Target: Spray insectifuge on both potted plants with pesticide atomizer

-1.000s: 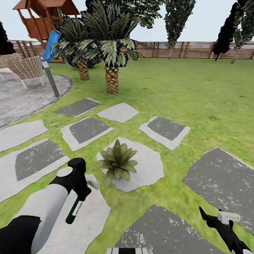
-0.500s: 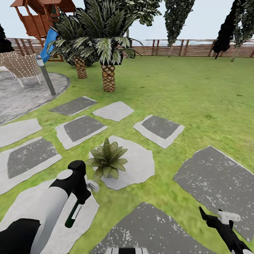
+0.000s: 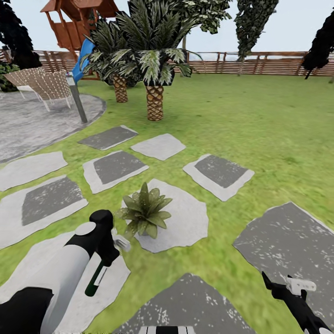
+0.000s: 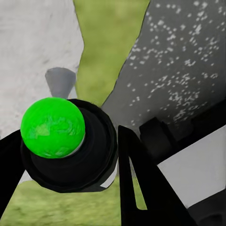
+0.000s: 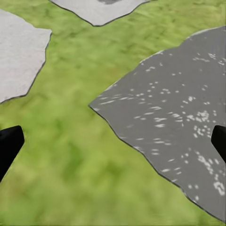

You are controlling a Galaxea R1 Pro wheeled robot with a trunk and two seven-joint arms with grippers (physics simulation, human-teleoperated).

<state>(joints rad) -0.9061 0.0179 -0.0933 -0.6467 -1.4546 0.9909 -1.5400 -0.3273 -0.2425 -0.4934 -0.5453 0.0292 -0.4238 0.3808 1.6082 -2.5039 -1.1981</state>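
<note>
So I'm looking out over the garden lawn (image 3: pixel 260 120), grass all the way back to the brown slatted fence (image 3: pixel 260 65) at 12 o'clock, with the round grey patio (image 3: pixel 32 125) off at 10 o'clock and a wooden play tower (image 3: pixel 79 23) with a blue slide behind it. Two palms (image 3: pixel 153 60) stand at about 11, just past the stepping stones (image 3: pixel 116 167), which are scattered grey and white slabs across the middle of my head view. One of the potted plants (image 3: pixel 144 212) sits on a pale rounded stone (image 3: pixel 185 222) just left of centre, a low rosette of pointed speckled leaves; I can't make out its pot. My left arm comes in from 7 o'clock, and the left tool (image 3: pixel 105 260) is closed around the pesticide atomizer (image 3: pixel 97 279), dark green body with a white band hanging down toward a pale slab, just beside the plant at its 8 o'clock. From the left wrist cam the atomizer (image 4: pixel 52 127) shows a bright green round end in a black collar between the fingers. The right tool (image 3: pixel 288 288) is down at 5 o'clock over a dark stone, fingers (image 5: pixel 9 146) spread wide apart with nothing in them.
</note>
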